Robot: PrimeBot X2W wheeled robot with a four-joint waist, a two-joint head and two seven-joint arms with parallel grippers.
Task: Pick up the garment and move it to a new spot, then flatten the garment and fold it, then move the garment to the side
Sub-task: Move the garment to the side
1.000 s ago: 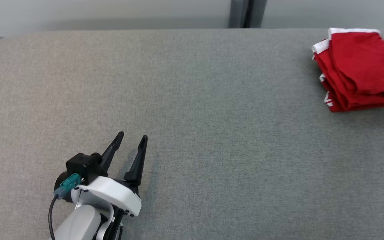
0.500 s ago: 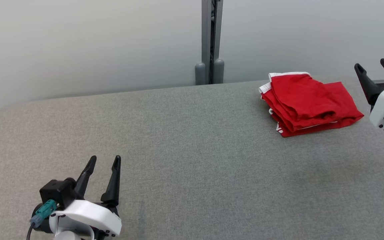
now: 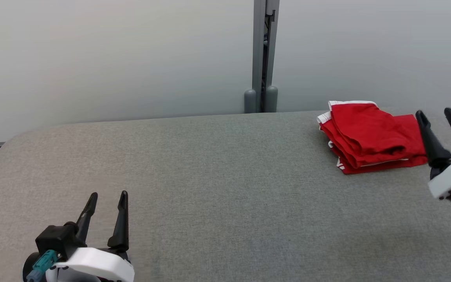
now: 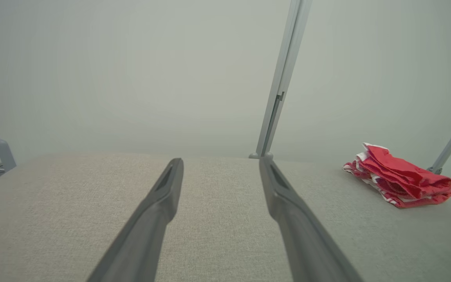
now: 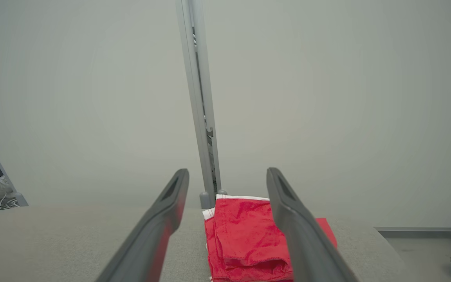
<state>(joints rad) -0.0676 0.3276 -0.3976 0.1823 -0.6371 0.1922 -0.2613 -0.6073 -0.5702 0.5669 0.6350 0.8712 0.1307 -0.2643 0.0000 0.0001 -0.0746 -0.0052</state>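
Head camera has shifted since half a second back, so the scene sits lower and a bit further right in the head view. The garment (image 3: 366,135) looks unmoved on the table (image 3: 225,176). Right tool (image 3: 433,112) has come up and in toward the garment's right side. Left tool (image 3: 108,194) has pulled back toward the near-left of the view.

Both tools wide, fingers spread, not gripping.

Garment: red with white trim, folded into a compact stack, lying near the table's far edge at the right end. White-trimmed edge faces far-left. In the head view the right tool's left finger overlaps the stack's right edge; touching or just in front, can't tell. In the right wrist view the stack sits ahead between the two fingers, with the right finger covering part of it.

Edges: far edge runs straight along the pale wall (image 3: 112,58). Grey post (image 3: 264,58) stands behind it, left of the garment. Far-left corner is rounded. Right wrist view shows the table's right edge just past the stack, floor beyond.

Room: open grey fabric from the left tool across to the garment, covering the middle and left of the table. Left tool is well apart from the stack. The tight side is the right, with little table between the stack and the right and far edges.
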